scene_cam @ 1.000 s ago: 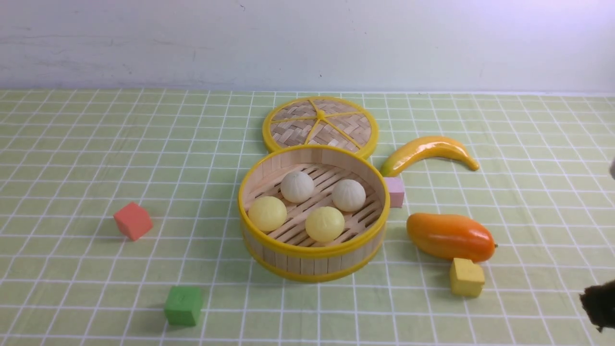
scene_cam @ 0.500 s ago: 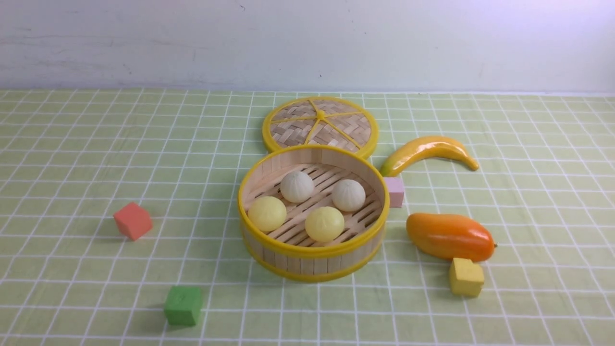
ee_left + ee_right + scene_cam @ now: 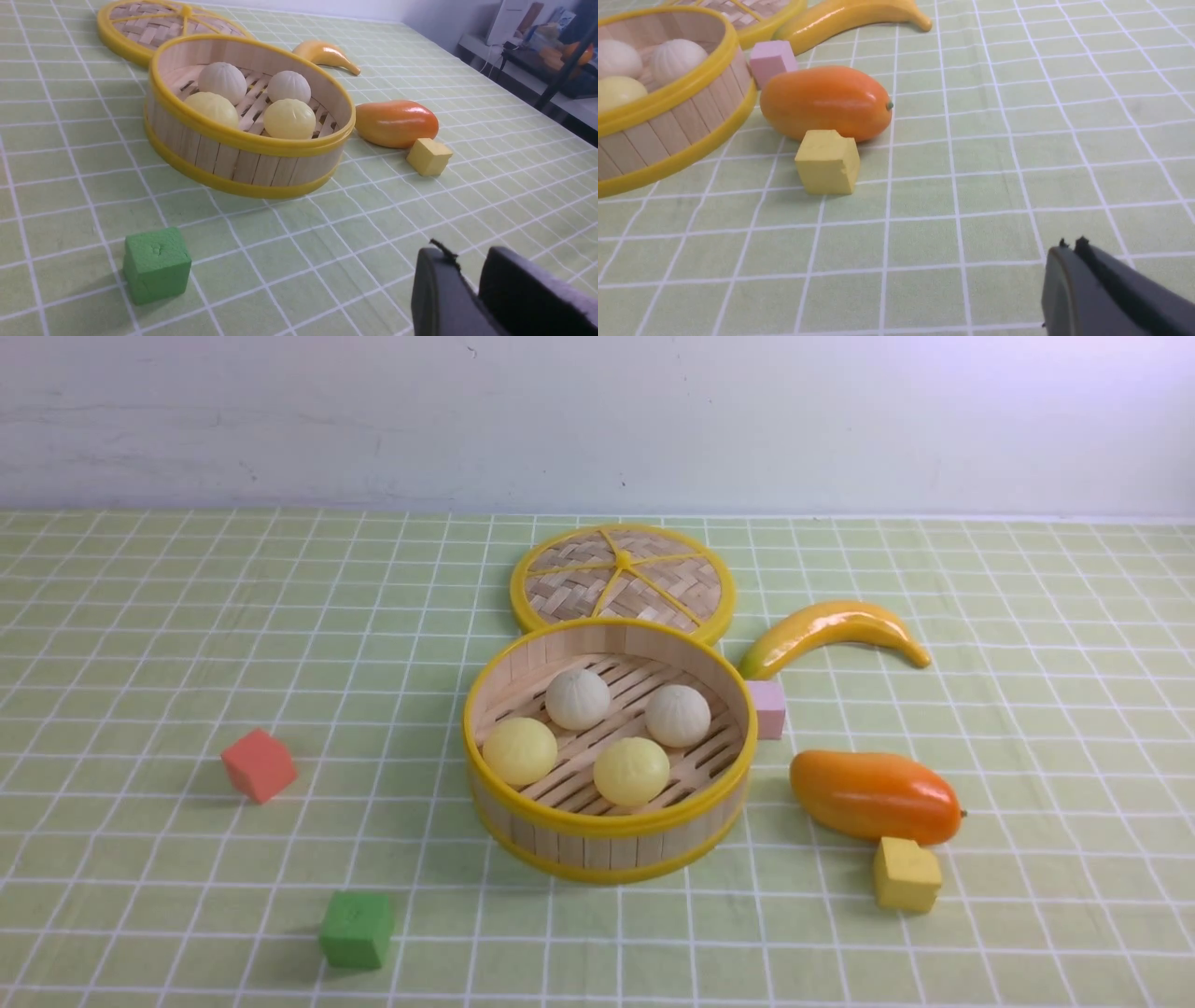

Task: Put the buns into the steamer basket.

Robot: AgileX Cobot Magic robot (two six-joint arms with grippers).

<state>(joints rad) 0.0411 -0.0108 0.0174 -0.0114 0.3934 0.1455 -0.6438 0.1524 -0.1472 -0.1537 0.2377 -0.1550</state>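
Note:
The steamer basket [image 3: 609, 851] stands mid-table. In it lie the buns: two off-white pleated ones [image 3: 577, 699] [image 3: 678, 715] at the back and two pale yellow ones [image 3: 520, 750] [image 3: 631, 771] at the front. The basket [image 3: 243, 161] and its buns also show in the left wrist view. Neither gripper shows in the front view. My left gripper [image 3: 467, 261] hovers well above the cloth, near of the basket, empty, with a narrow gap between its fingertips. My right gripper [image 3: 1069, 245] is shut and empty, well to the right of the basket [image 3: 668, 130].
The flat woven lid [image 3: 623, 577] lies behind the basket. A banana [image 3: 831, 630], a pink cube [image 3: 768, 707], a mango [image 3: 875, 795] and a yellow cube [image 3: 906, 875] lie to the right. A red cube [image 3: 259, 764] and a green cube [image 3: 356, 929] lie to the left.
The dark tip of my right gripper, at the front view's right edge one second ago, has drawn out of that view. The basket and buns have not moved.

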